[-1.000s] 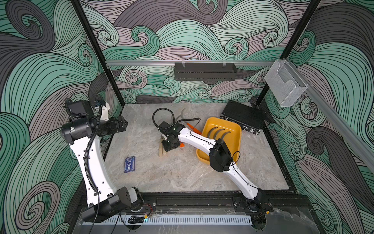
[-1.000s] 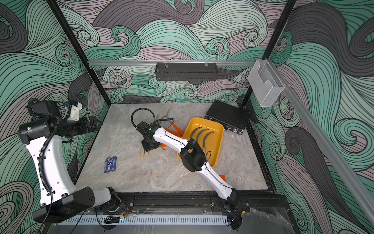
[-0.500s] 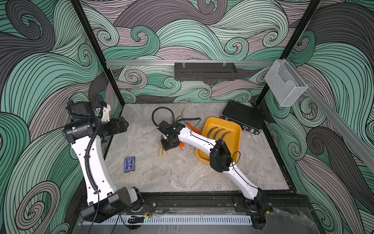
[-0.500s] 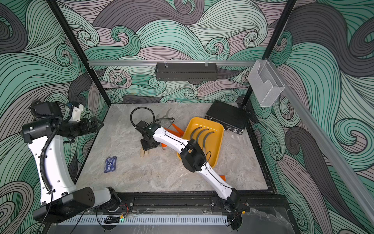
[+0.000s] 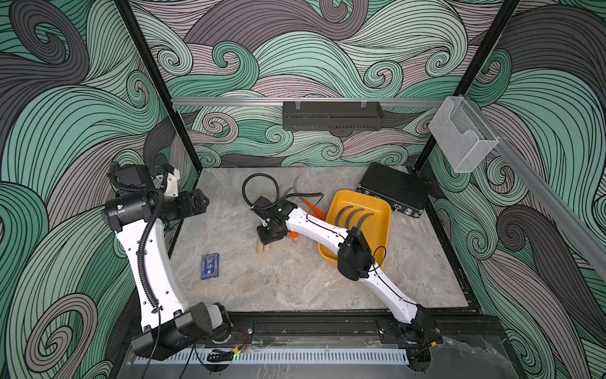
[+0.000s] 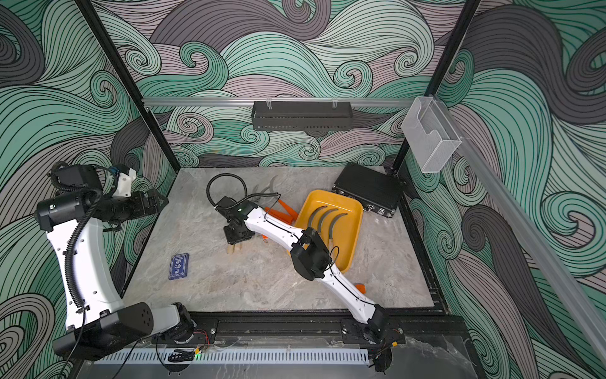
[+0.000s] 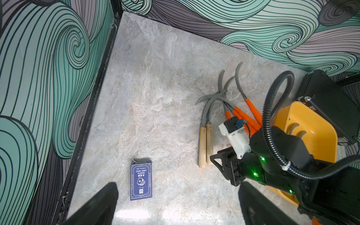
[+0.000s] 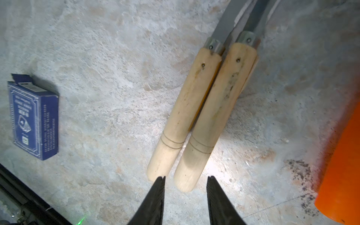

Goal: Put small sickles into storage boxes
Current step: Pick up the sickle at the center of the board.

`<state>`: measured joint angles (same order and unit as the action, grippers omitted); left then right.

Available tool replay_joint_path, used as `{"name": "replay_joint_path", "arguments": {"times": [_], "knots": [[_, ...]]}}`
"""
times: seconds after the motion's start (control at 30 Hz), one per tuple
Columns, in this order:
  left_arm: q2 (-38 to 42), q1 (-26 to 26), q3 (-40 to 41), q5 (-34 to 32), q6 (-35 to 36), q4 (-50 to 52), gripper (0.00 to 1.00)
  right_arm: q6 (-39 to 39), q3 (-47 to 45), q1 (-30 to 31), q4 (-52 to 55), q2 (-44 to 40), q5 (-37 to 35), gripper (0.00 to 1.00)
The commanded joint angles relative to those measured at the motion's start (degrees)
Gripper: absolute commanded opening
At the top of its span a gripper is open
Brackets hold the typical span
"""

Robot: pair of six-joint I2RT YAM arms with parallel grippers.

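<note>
The right gripper hangs low over the ends of two wooden-handled sickles. They lie side by side, touching, on the marble table. Its fingers are a little apart and hold nothing. The end of one handle sits just in front of the gap.

To do this well, I think it should take only that handle, a bit further up, so the sickle does not tip. The other handle is pressed against it, so a finger could drag both.

The yellow tray is near, with three sickles inside and bare room beside them. A pile of orange-handled sickles lies in between, so the lift should go high over it. The blue card box is well apart. The left gripper is wide open and empty, off by the wall.
</note>
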<state>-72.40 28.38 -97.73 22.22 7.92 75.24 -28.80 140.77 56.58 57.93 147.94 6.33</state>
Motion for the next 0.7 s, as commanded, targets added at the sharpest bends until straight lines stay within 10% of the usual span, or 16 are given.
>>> {"name": "replay_joint_path", "arguments": {"times": [0.0, 0.67], "knots": [[-0.46, 0.22, -1.14, 0.99, 0.27, 0.1, 0.97, -0.02, 0.56, 0.18, 1.0, 1.19, -1.21, 0.39], [-0.81, 0.26, -1.72, 0.85, 0.81, 1.05, 0.97, 0.82, 0.2, 0.16, 3.17, 3.42, -2.41, 0.39]]}}
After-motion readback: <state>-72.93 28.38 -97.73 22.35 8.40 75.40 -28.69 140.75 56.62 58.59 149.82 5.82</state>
